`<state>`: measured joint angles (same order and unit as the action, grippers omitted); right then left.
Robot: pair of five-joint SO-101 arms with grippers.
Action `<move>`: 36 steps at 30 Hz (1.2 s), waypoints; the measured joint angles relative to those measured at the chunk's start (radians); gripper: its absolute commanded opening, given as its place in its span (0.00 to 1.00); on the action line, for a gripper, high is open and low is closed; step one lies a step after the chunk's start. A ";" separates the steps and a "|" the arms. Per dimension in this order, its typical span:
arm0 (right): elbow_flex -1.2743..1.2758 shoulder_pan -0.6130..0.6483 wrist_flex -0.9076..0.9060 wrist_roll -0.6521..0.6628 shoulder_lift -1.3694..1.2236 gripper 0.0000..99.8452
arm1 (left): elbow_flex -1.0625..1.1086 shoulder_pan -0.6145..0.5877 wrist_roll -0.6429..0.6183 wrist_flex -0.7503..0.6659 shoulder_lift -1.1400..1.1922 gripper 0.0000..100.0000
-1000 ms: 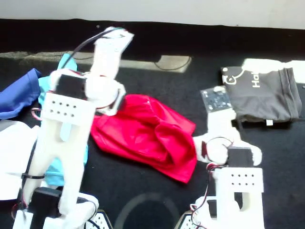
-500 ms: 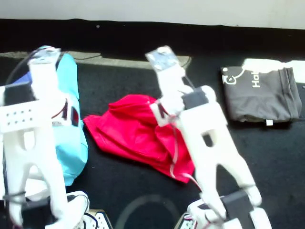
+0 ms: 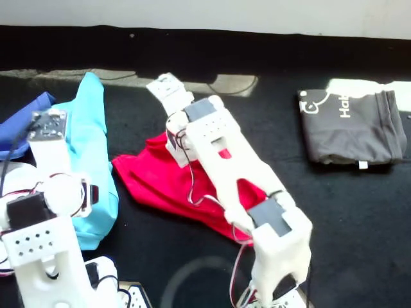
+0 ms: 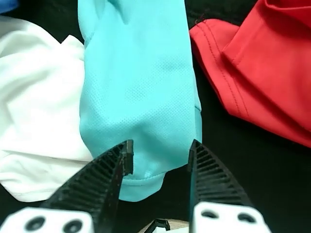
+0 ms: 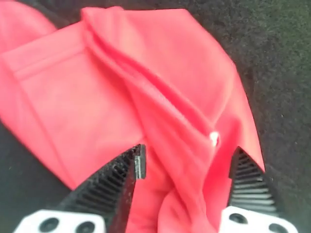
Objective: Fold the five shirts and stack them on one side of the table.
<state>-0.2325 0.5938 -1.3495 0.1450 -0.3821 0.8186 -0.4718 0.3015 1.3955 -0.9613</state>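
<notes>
A crumpled red shirt (image 3: 157,183) lies mid-table. My right gripper (image 5: 188,162) hangs open just above its folds (image 5: 146,92), the right arm (image 3: 218,151) stretched over it from the near edge. A cyan shirt (image 3: 93,147) lies left of the red one, with a blue shirt (image 3: 26,119) beyond it. My left gripper (image 4: 160,155) is open above the cyan shirt's near end (image 4: 136,97), holding nothing, with a white shirt (image 4: 34,107) beside it. A folded dark grey shirt (image 3: 353,131) rests at the far right.
The table is covered in black cloth (image 3: 359,218). Its far edge meets a pale wall (image 3: 257,13). The left arm (image 3: 45,212) stands folded at the near left corner. Open cloth lies between the red and grey shirts.
The left arm has drawn back from the red shirt to the near left, over the cyan shirt. The right arm has swung from the near right out over the red shirt.
</notes>
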 measured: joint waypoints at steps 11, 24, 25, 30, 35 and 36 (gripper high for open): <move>-0.374 -0.313 0.000 0.000 -0.117 0.01 | 0.018 0.015 0.020 -0.120 0.302 0.19; -0.614 -0.667 -0.097 0.000 -0.163 0.09 | 0.017 0.118 0.040 -0.215 0.529 0.19; -0.644 -0.672 -0.132 0.000 -0.163 0.13 | 0.017 0.077 0.063 -0.247 0.552 0.19; -0.842 -0.674 -0.321 0.000 -0.163 0.22 | -0.009 -0.195 0.199 -0.430 0.667 0.19; -1.011 -0.674 -0.399 0.000 -0.160 0.22 | -0.192 -0.423 0.226 -0.445 0.729 0.19; -1.020 -0.674 -0.399 0.000 -0.160 0.22 | -0.239 -0.445 0.216 -0.422 0.729 0.19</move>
<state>-1.2528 -0.0798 -1.7484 0.1450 -0.5416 0.5792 -0.9168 0.5178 0.9735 -0.2325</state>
